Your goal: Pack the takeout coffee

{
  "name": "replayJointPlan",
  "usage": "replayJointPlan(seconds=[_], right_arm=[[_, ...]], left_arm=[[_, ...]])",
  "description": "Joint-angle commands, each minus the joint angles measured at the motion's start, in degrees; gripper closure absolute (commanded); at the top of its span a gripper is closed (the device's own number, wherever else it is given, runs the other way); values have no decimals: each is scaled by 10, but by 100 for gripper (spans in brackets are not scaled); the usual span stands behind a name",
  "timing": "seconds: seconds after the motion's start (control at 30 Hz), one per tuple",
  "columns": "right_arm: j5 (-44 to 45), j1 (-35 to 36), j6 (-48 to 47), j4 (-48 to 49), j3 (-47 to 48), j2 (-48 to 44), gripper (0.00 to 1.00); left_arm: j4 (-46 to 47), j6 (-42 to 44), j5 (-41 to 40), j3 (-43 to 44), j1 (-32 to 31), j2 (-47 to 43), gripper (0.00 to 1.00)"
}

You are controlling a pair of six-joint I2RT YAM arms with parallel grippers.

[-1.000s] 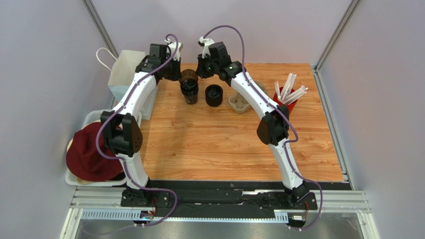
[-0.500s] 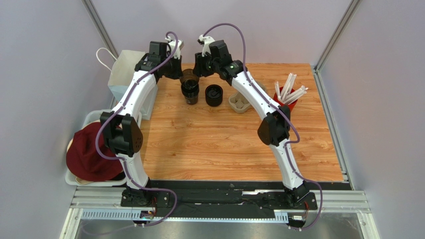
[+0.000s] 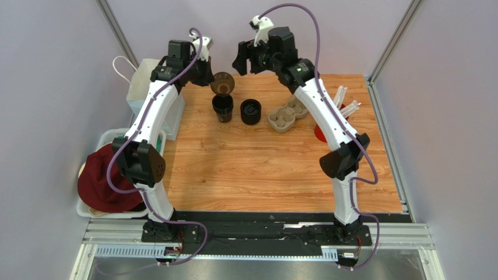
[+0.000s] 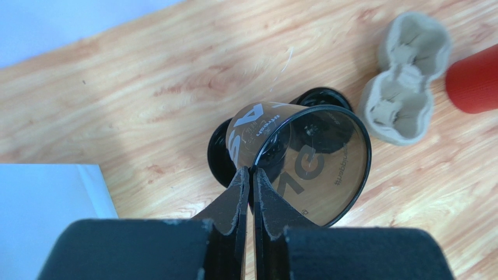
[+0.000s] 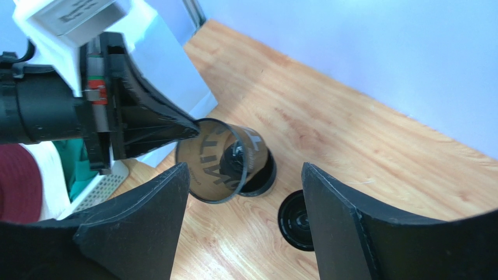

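Takeout coffee cup (image 4: 315, 169) hangs tilted at the tips of your left gripper (image 4: 251, 175), which pinches its rim. Directly under this gripper stands the taller black cup (image 3: 222, 109). Your right gripper (image 5: 241, 175) is wide and holds nothing, with the lifted cup just ahead of its fingers.

I watched from the remote desk as a wooden table (image 3: 263, 169) sat between pale grey walls (image 3: 52, 87). A tall black cup (image 3: 222, 109) stood upright toward the far edge, with a short stack of black lids (image 3: 251, 111) just beside it on the right. A grey pulp cup carrier (image 3: 287, 115) lay further right. Beyond that was a red cup (image 4: 473, 79) of white straws (image 3: 353, 107), partly hidden from above. Off the table's left side, a white tub (image 3: 105, 140) held a maroon cloth (image 3: 102, 184).
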Motion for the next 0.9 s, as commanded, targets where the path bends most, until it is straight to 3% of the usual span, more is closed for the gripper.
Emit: replayJointPlan(seconds=[0.0, 0.23, 0.6, 0.87], right_arm=[[-15, -37, -12, -19, -40, -82, 25], [-77, -99, -28, -43, -176, -172, 24], [-211, -256, -35, -38, -378, -263, 10], [-247, -276, -98, -91, -390, -283, 9]], left_arm=[[-7, -5, 38, 37, -3, -75, 99], [-44, 20, 123, -14, -19, -129, 99], [-62, 139, 167, -188, -129, -151, 99], [4, 154, 149, -266, -195, -103, 100]])
